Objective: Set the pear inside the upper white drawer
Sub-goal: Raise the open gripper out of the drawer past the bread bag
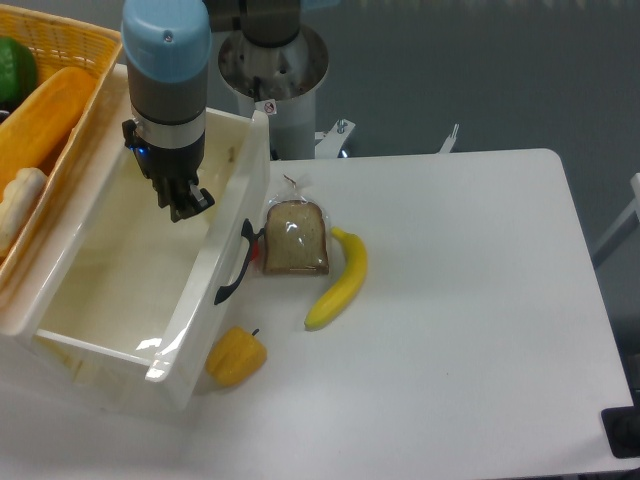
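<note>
Gripper (184, 205) hangs inside the drawer (190, 310), near its back right wall; whether its fingers are parted or closed cannot be told. Pear not visible in this view. Right of the drawer's handle (233, 268): bread (296, 239), banana (340, 279). Pepper (236, 356) sits at the front corner. Basket (75, 50) borders the left rim.

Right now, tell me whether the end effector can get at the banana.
Probably yes. The banana lies uncovered beside the bread slice; the end effector, at the drawer, only needs to clear its front wall.
</note>
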### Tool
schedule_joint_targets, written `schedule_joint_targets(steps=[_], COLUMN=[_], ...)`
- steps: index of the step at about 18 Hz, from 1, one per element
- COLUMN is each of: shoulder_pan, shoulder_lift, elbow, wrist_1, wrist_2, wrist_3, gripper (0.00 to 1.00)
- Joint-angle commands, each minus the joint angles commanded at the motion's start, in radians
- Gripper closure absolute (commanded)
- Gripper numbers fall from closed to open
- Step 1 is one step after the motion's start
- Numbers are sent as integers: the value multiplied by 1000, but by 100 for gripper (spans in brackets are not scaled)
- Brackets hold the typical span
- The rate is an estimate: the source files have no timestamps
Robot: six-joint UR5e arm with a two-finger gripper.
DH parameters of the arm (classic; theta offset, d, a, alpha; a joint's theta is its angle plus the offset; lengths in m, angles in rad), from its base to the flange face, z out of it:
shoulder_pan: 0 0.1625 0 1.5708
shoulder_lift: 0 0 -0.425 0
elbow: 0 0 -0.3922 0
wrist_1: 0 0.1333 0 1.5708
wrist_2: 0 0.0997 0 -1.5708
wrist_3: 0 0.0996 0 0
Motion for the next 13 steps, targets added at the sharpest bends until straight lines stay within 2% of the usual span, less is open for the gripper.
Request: schedule_joint_targets(steps=[5,10,12,13], shoulder_pan=[67,144,164,187], shoulder_lift=[3,9,5,3], elbow=[67,74,75,71], wrist_1=[32,104,158,187], wrist_2=[-87,-101,-88,-75], wrist_3=[-2,-34,-90,-98], gripper=[40,38,26,15])
